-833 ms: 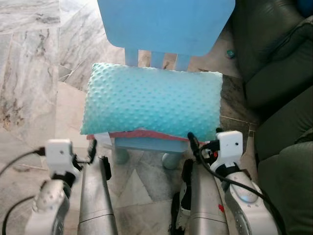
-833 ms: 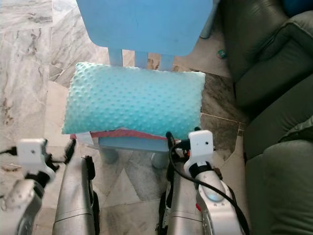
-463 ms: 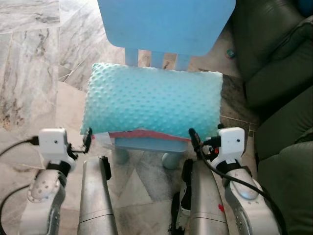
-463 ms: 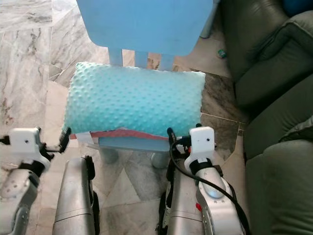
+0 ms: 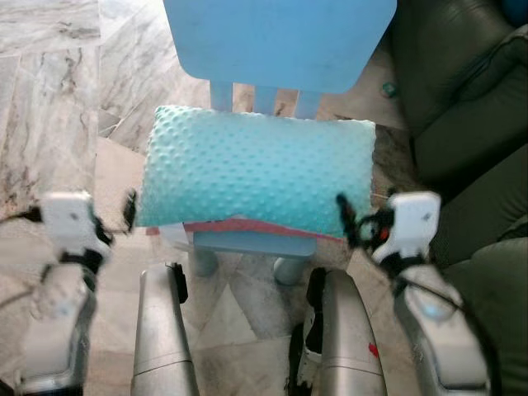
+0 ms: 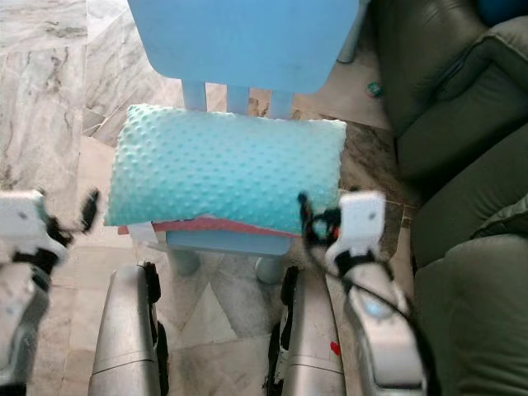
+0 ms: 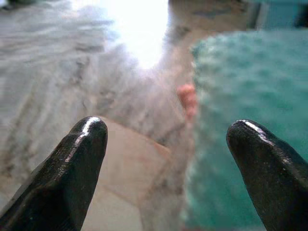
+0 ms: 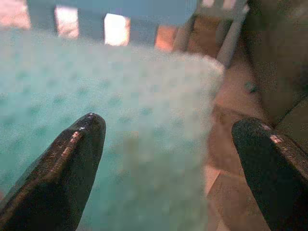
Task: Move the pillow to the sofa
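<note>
From the head views, we see the pillow [image 5: 256, 169] lying on the blue chair [image 5: 276, 37], sofa [image 5: 470, 124] to our right. Left claw [image 7: 168, 159] spreads wide at its corner; right claw [image 8: 168, 154] wide too. Gripping only an edge, we risk it slipping.

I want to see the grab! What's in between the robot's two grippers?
The teal pillow lies between them on the blue chair, seen in the left eye view. The left gripper is at one end and the right gripper at the other, fingers open.
</note>
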You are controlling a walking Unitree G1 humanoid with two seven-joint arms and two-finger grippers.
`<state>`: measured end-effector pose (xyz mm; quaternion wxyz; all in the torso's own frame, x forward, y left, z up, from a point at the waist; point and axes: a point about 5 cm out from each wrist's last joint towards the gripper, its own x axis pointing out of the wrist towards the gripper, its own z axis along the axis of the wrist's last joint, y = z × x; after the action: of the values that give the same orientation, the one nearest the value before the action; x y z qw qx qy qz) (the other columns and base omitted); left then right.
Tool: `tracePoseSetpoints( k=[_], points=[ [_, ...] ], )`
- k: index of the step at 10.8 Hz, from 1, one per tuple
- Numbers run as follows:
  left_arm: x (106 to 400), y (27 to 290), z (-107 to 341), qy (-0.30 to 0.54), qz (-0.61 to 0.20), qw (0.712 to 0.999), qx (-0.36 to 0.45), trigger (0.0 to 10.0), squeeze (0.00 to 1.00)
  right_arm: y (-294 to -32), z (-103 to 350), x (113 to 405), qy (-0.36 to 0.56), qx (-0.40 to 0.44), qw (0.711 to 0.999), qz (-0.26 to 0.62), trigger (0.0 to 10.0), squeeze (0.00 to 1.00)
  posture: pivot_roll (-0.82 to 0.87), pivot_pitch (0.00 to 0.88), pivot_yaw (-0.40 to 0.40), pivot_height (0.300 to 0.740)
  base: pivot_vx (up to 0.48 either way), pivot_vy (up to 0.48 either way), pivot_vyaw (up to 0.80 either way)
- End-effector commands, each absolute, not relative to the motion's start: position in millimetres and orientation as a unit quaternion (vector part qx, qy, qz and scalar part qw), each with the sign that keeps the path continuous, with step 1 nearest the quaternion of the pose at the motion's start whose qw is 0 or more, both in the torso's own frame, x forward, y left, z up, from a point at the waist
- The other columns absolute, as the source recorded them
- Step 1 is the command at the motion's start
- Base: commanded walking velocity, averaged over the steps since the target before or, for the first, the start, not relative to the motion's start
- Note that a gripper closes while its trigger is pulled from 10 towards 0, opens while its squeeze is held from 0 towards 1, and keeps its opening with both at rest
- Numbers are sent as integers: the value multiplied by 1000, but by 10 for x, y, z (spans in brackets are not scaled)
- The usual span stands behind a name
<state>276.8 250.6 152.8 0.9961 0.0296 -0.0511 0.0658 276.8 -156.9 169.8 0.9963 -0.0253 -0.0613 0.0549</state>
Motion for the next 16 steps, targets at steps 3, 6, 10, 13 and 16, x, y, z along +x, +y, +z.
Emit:
tracePoseSetpoints(
  k=[3, 6, 10, 13, 16],
  points=[
    [2777, 2579, 1568, -64, 74, 995, 35, 10000, 1000, -1635, 1859, 2816, -84, -32, 995, 43, 10000, 1000, -27, 381, -77, 512, 0, 0, 0],
    [2828, 2574, 1551, -56, 79, 995, 35, 10000, 1000, -1648, 1856, 2834, -80, -34, 995, 45, 10000, 1000, -26, 379, -79, 512, 0, 0, 0],
    [3099, 2529, 1563, -52, 96, 993, -33, 10000, 0, -1687, 1777, 2941, -49, -9, 998, 47, 10000, 0, -21, 379, -82, 512, 0, 0, 0],
    [3311, 2496, 1608, -48, 95, 993, -61, 10000, 0, -1771, 1786, 3025, -39, -2, 998, 43, 10000, 0, -33, 378, -85, 512, 0, 0, 0],
    [3454, 2498, 1677, -50, 80, 989, -112, 10000, 0, -1985, 1886, 3080, -45, -21, 998, 25, 10000, 0, -51, 388, -85, 512, 0, 0, 0]
  ],
)
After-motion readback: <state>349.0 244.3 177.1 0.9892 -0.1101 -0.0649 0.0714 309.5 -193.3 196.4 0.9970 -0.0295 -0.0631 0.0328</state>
